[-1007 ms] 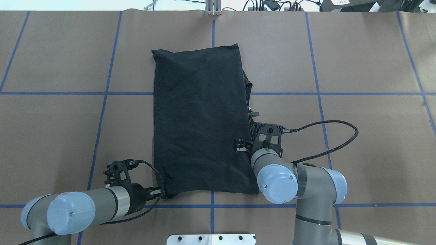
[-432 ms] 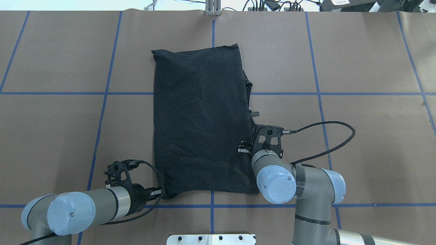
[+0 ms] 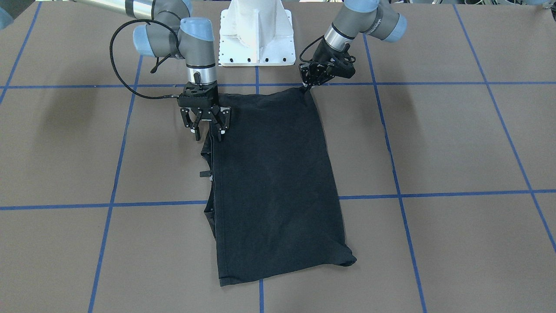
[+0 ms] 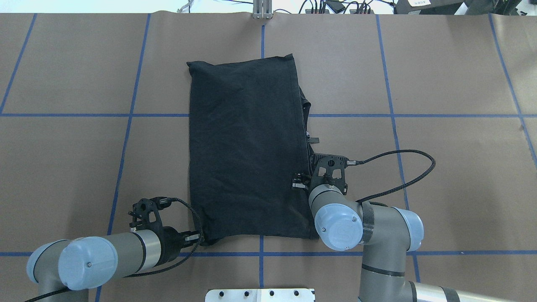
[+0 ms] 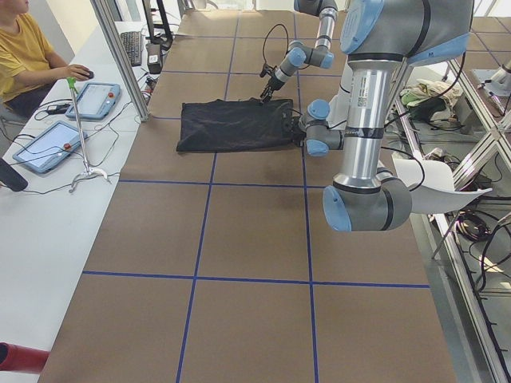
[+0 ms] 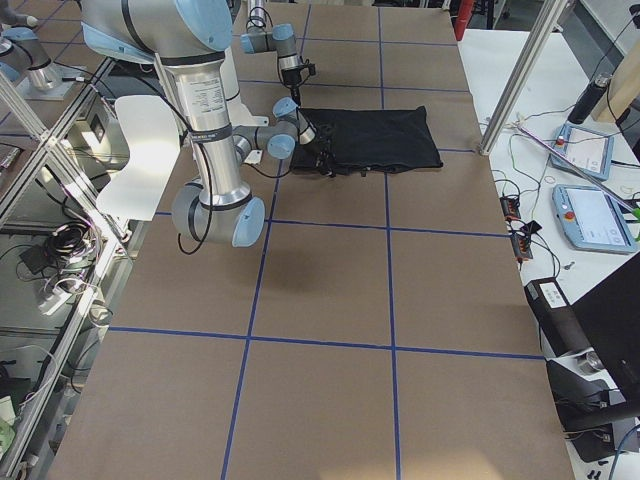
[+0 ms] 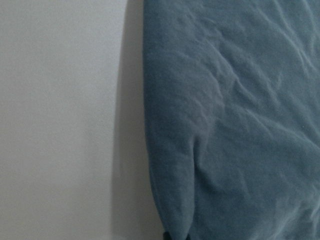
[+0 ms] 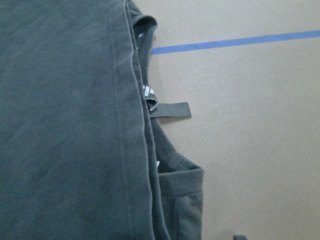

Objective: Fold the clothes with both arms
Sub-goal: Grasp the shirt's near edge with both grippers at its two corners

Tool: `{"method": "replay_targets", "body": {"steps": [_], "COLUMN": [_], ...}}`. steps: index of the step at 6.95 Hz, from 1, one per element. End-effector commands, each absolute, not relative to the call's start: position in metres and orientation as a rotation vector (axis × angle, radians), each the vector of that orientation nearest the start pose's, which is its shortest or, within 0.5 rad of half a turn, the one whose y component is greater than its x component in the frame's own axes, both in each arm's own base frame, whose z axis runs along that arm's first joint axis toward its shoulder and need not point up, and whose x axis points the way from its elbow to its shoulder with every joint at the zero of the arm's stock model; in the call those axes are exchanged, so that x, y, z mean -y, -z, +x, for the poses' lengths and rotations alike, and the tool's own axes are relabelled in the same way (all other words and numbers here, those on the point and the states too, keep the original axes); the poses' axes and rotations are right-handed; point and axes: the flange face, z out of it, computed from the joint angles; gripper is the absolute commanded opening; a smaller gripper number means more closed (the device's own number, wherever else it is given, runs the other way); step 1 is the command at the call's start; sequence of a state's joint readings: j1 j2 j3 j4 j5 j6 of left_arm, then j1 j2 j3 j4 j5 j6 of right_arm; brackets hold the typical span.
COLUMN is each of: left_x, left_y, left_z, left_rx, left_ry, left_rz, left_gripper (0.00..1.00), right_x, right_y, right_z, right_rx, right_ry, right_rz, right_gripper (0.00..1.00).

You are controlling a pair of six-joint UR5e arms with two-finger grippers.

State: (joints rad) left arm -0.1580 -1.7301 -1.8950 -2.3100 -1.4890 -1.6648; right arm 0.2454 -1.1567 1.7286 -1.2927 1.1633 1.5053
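Observation:
The black T-shirt (image 4: 245,147) lies flat on the brown table, folded into a long rectangle; its graphic is hidden. It also shows in the front view (image 3: 273,182). My left gripper (image 3: 309,83) is low at the shirt's near left corner and shut on that corner (image 4: 201,240). My right gripper (image 3: 207,130) points down at a slant, open, its fingers straddling the shirt's right edge near the robot. The right wrist view shows that layered edge (image 8: 145,150) with a small white label (image 8: 148,92).
The white pedestal base (image 3: 256,39) stands at the table's near edge between the arms. Blue tape lines (image 4: 126,138) grid the brown table cover. An operator (image 5: 24,56) sits with tablets beyond the far edge. A metal post (image 4: 262,10) stands at the far edge.
My right arm has lowered slightly at the shirt's right edge. The left arm and the shirt have not moved.

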Motion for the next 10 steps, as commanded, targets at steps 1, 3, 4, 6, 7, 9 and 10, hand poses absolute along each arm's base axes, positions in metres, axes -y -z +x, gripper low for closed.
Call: {"method": "replay_targets", "body": {"steps": [1,3,4,6,7,9,10], "left_x": [0.225,0.225,0.225,0.225,0.224,0.223,0.221], "left_y": [-0.341,-0.339,-0.339,-0.339,-0.332,-0.31,-0.302], "left_z": [0.513,0.513,0.513,0.512,0.508,0.487,0.476], "left_rx": [-1.222,-1.225,-1.225,-1.226,-1.242,-1.288,-1.306], "left_ry": [0.269,0.269,0.269,0.269,0.267,0.268,0.271], "left_rz": [0.111,0.111,0.111,0.111,0.108,0.109,0.111], "left_gripper": [0.0,0.0,0.0,0.0,0.0,0.0,0.0], "right_x": [0.322,0.322,0.322,0.321,0.316,0.29,0.267], "right_y": [-0.316,-0.317,-0.316,-0.3,-0.29,-0.28,-0.28], "right_z": [-0.576,-0.576,-0.575,-0.566,-0.561,-0.554,-0.544], "right_rx": [0.786,0.784,0.787,0.82,0.842,0.882,0.905], "right_ry": [-0.342,-0.341,-0.341,-0.348,-0.348,-0.325,-0.305], "right_rz": [0.508,0.509,0.509,0.511,0.511,0.499,0.487], "right_gripper": [0.0,0.0,0.0,0.0,0.0,0.0,0.0]}}
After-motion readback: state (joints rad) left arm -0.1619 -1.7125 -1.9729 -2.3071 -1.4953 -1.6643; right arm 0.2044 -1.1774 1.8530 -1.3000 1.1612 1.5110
